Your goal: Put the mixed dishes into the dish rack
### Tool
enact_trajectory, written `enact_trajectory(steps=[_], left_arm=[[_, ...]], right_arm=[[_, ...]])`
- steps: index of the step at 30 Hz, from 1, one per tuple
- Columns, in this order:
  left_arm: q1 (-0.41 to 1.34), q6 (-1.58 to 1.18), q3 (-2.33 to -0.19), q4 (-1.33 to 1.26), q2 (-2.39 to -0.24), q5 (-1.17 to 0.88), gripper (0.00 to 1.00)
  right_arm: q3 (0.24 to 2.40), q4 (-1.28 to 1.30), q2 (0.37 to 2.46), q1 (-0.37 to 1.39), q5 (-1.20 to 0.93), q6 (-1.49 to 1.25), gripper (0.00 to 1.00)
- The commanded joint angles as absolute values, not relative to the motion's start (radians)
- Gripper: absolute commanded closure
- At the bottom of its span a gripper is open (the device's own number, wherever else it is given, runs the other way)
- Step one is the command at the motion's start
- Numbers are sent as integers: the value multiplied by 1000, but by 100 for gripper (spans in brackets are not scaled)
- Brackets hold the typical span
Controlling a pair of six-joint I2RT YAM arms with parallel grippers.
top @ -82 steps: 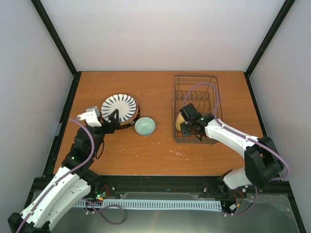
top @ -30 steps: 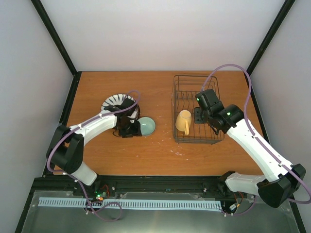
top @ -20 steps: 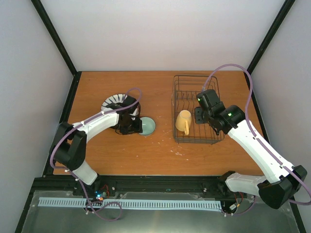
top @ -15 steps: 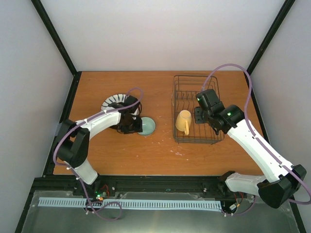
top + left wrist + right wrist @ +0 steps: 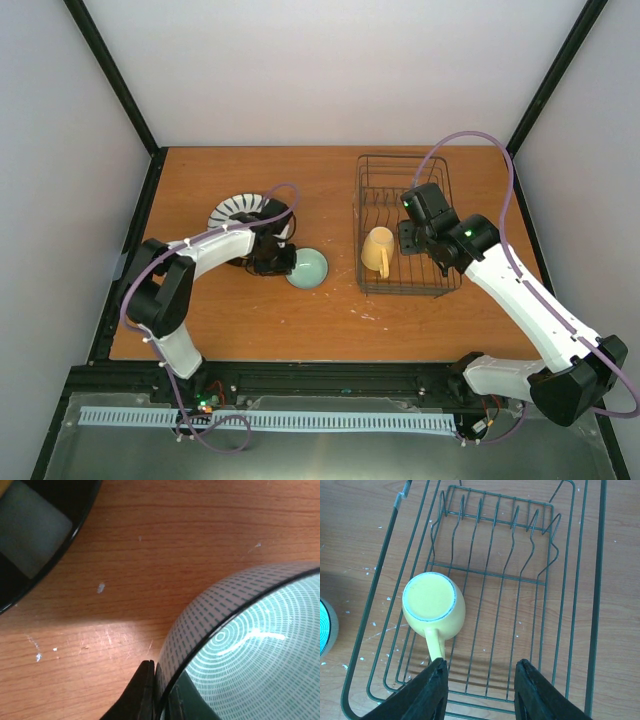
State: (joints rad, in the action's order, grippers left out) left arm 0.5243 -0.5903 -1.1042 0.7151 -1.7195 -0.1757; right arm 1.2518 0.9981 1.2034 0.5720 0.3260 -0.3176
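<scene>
The small mint-green bowl [image 5: 309, 268] [image 5: 250, 650] sits on the table just right of the plate stack. My left gripper [image 5: 289, 261] [image 5: 162, 674] is shut on its near-left rim, one finger outside the wall and one inside. The white plate with black radial stripes [image 5: 233, 208] tops the stack behind my left wrist, and a dark glossy plate rim [image 5: 75, 505] shows at the upper left of the left wrist view. The dish rack [image 5: 437, 215] [image 5: 580, 580] holds the yellow mug [image 5: 378, 250] [image 5: 432, 605] upside down at its near left. My right gripper [image 5: 412, 240] [image 5: 481, 680] hovers open and empty over the rack's near end.
The rack's upright dividers [image 5: 495, 525] stand at its far end with no plates in them. Bare wooden table [image 5: 330, 190] lies between the plate stack and the rack. The enclosure walls close off the far and side edges.
My left gripper has closed on the bowl's rim, and the bowl has slid a little toward the right and near side. The right arm has risen and shifted a little over the rack.
</scene>
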Motion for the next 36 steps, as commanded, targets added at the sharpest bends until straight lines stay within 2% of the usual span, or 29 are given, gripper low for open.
enact_trajectory(steps=[1, 5, 10, 13, 16, 22, 23, 26, 29, 33, 36], left_arm=[[535, -578, -1134, 709, -1700, -202, 99], [538, -575, -1148, 705, -1644, -215, 99], [540, -547, -1170, 653, -1465, -270, 99], [540, -535, -1151, 536, -1328, -345, 99], [537, -532, -1101, 355, -1223, -462, 99], [530, -574, -1005, -86, -1181, -814, 99], [526, -594, -989, -162, -1187, -895, 99], [505, -707, -945, -423, -1225, -1060, 99], [494, -849, -907, -697, -1281, -1157, 99], [490, -1087, -892, -1103, -1380, -1247, 99], [490, -1221, -896, -1285, -1452, -1250, 99]], right_arm=[[1256, 998, 1203, 569, 341, -308, 63], [1267, 1005, 1196, 569, 341, -311, 63], [1287, 1003, 1165, 569, 356, -299, 63], [1289, 970, 1118, 561, 315, -290, 62], [1278, 893, 1064, 494, 105, -287, 57], [1175, 651, 991, 330, -597, -315, 35], [1157, 613, 996, 305, -760, -336, 34], [1077, 447, 1008, 248, -1057, -445, 31], [1027, 302, 1005, 207, -1231, -542, 28], [1053, 377, 1034, 193, -1333, -489, 28], [994, 169, 1019, 192, -1383, -654, 28]])
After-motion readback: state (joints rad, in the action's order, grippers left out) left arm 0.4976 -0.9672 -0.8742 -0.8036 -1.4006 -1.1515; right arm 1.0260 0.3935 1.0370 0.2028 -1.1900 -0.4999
